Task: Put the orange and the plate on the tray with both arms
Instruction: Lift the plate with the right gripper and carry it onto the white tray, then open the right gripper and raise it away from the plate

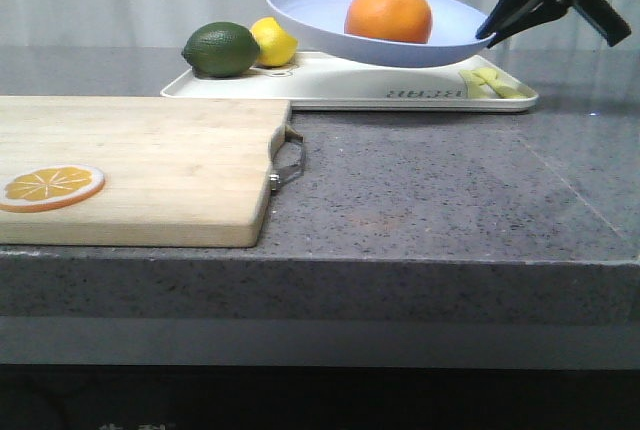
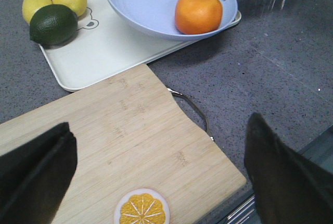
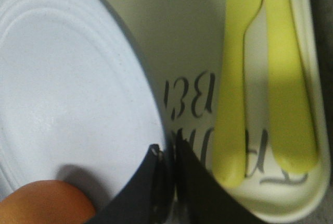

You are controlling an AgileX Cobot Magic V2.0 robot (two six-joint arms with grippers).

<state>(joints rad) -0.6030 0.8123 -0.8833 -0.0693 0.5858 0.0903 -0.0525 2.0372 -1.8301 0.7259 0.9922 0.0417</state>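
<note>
Right tool [image 1: 492, 35] clenched on rim of plate [image 1: 330, 5] — tilted above tray [image 1: 330, 90], orange [image 1: 388, 15] inside; left tool [image 2: 156, 174] released over board [image 1: 150, 165]; risk — orange rolling out, thin-edge grip slipping.

Right gripper [image 1: 492, 34]: matte black throughout, long tapered fingers narrowing to thin tips; small pale scuff seen at one tip in right wrist view. Left gripper [image 2: 156, 182]: two broad black wedge-shaped fingers [image 2: 36, 172], plain surface, no markings, screws or cables made out.
</note>
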